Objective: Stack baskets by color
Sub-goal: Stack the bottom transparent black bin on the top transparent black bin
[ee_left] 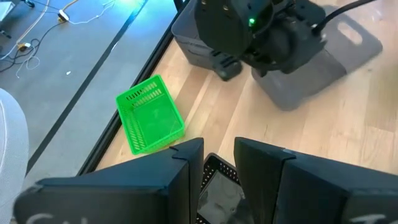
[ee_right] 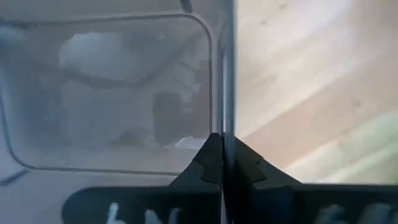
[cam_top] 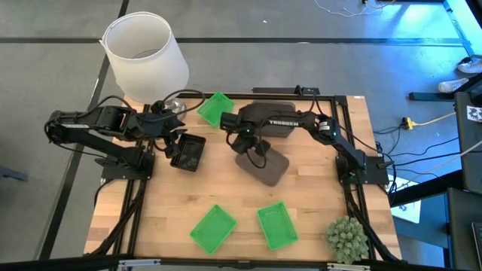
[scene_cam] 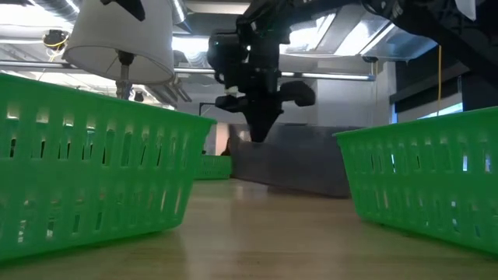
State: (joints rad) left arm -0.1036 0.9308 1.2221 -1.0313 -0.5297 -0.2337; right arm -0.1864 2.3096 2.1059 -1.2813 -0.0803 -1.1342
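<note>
Right hand (ee_right: 222, 163) pinches the rim of a smoky, translucent grey basket (ee_right: 112, 93).

Bright, even light on the table (cam_top: 226, 203). Blue glare at one o'clock on the floor (cam_top: 392, 22). Close green baskets (scene_cam: 85, 179) look blurry.

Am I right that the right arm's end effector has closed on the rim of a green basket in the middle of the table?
Not quite: the basket is grey, not green. The right wrist view shows the right end effector shut on the smoky grey wall, and the high view shows it in the middle of the table. The green baskets lie elsewhere, untouched.
</note>
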